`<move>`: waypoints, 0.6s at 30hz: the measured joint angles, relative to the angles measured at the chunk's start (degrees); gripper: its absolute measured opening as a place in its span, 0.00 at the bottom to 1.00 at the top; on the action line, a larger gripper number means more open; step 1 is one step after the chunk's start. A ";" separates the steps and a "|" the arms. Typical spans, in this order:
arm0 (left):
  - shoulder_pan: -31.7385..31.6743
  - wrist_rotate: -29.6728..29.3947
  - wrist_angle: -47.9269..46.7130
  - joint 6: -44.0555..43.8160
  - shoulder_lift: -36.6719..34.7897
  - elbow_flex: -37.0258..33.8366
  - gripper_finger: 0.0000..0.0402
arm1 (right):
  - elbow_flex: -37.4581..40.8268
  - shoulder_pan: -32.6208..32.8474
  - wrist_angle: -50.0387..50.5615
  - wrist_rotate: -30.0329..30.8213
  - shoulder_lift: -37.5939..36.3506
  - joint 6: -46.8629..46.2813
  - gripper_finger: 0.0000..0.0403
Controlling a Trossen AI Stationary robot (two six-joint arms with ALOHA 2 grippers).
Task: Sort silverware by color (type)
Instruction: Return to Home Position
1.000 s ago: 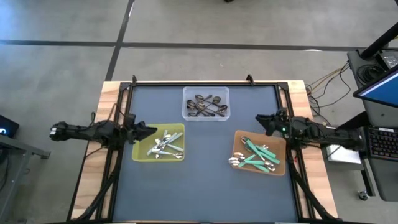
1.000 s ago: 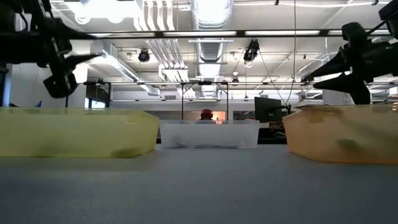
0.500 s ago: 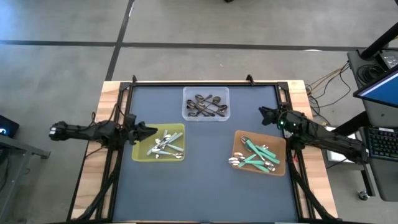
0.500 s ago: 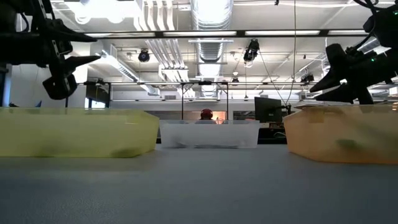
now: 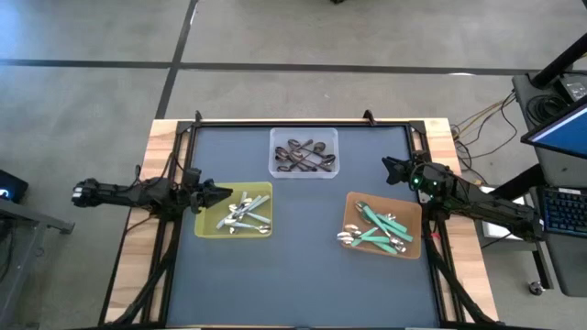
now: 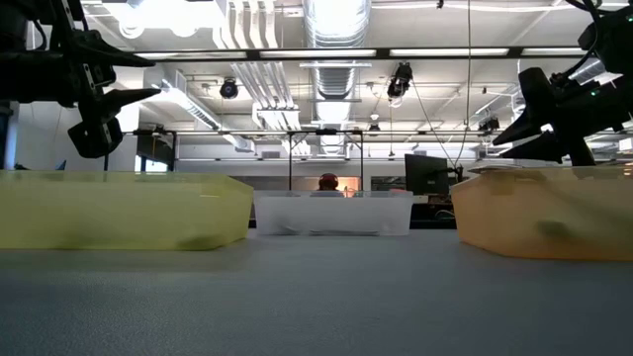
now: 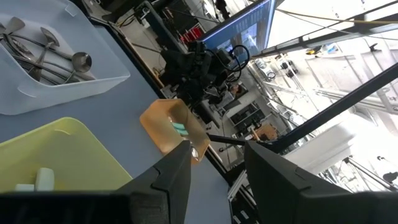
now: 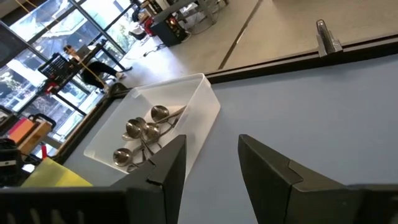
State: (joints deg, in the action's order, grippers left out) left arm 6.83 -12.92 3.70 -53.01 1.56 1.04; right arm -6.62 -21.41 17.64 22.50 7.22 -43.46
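Dark-topped table (image 5: 303,275) w/ wood edges, 3 trays on it, all apart from each other. At far middle: clear tray (image 5: 275,170) w/ dark spoons (image 5: 307,156) in a tangle. L side, nearer: yellow tray (image 5: 204,231) w/ pale-blue spoons (image 5: 240,214) piled up. R side: orange tray (image 5: 351,206) w/ green spoons (image 5: 378,229), silver heads mostly toward its L side. L gripper (image 5: 220,193) sits over yellow tray's L rim, pointing inward; its arm crosses table's L edge. R gripper (image 5: 387,168) is near table's R edge, just beyond orange tray's far side, R of clear tray, pointing inward. Keyboard (image 5: 559,211) & cables (image 5: 477,117) lie off table to the R.
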 joint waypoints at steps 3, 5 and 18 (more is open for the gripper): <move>0.00 0.02 0.01 0.00 0.00 0.00 0.33 | -0.07 0.00 -0.16 0.00 0.00 0.02 0.34; 0.01 0.01 0.03 0.00 0.00 0.00 0.33 | -0.07 0.00 -0.18 0.01 0.00 0.00 0.34; 0.02 0.02 0.12 0.00 0.00 0.05 0.33 | -0.26 0.00 -0.36 0.00 0.00 0.00 0.34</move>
State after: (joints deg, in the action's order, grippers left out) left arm 6.85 -12.91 3.81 -53.01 1.56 1.09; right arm -6.88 -21.41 17.28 22.50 7.22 -43.46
